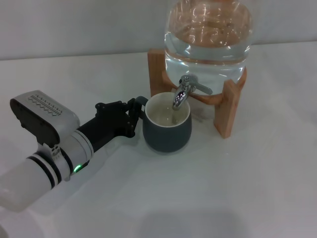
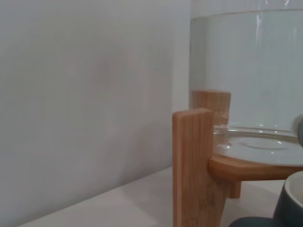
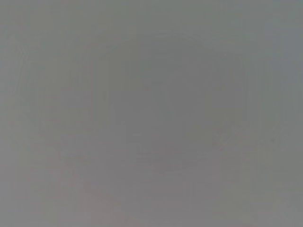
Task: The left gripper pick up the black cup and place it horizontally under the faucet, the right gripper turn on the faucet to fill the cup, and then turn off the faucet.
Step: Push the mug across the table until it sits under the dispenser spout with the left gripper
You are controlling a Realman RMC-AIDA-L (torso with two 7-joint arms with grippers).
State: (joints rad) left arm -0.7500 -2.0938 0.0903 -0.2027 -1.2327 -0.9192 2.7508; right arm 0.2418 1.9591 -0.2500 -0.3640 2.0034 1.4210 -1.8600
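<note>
A: Where the black cup (image 1: 167,130) stands, is it set for filling?

B: Affirmative. It sits upright on the white surface (image 1: 223,188), mouth up, directly beneath the spout of the faucet (image 1: 184,92), just in front of the wooden stand (image 1: 228,111) that carries the glass jar (image 1: 209,37). Its vertical axis lines up with the spout; its handle points toward the robot's left.

A: State of the left gripper (image 1: 137,116)?

B: It lies at the cup's handle side, arm reaching in low from the left. Its fingers sit at the handle; whether they clamp it or stand slightly apart cannot be told.

A: And the right gripper?

B: Not visible in the head view; its wrist camera shows only blank grey.

A: Which relation governs the next move?

B: The lever of the faucet projects toward the robot's right, above the cup's rim. Judged from this, the right arm must approach from that side; the left arm is nearer but is occupied at the cup.
</note>
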